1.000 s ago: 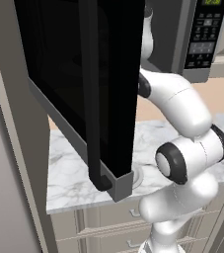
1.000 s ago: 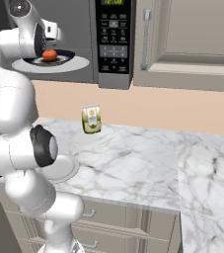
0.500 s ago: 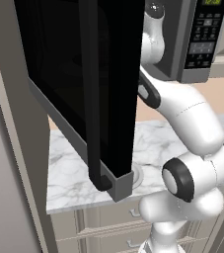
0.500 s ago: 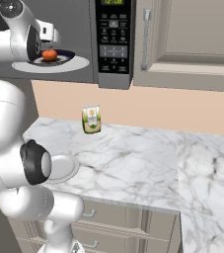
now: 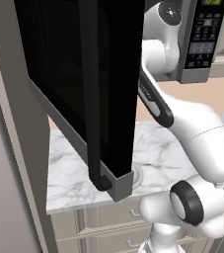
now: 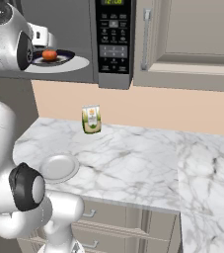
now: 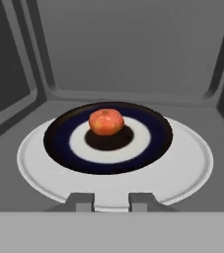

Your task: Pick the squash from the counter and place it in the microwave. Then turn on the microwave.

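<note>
Inside the microwave [image 6: 84, 44], the squash [image 7: 106, 121] rests at the centre of a dark-rimmed plate [image 7: 153, 143], which sits on the pale round turntable [image 7: 187, 163]. This central seating keeps the load balanced for rotation and clear of the cavity walls.

The end effector [image 7: 111, 201] stands just in front of the turntable edge, apart from the squash, with nothing between its fingertips [image 7: 82, 200]. The tips show a narrow gap; whether they are spread or pressed together cannot be told from these views. The squash is not held.

Relative to the microwave, the door [image 5: 79, 89] hangs wide open to the left, with its vertical handle [image 5: 91, 99] facing the cameras. The arm reaches through this opening, which is why the door cannot yet be shut.

Below the microwave, the bench [image 6: 133, 163] carries a white plate [image 6: 58, 166] and a green-and-white carton [image 6: 91, 119], both unrelated to the placement.

Judgement: placement appears complete. Remaining steps are withdrawal, door closure and a press on the button panel [image 6: 113, 37].
</note>
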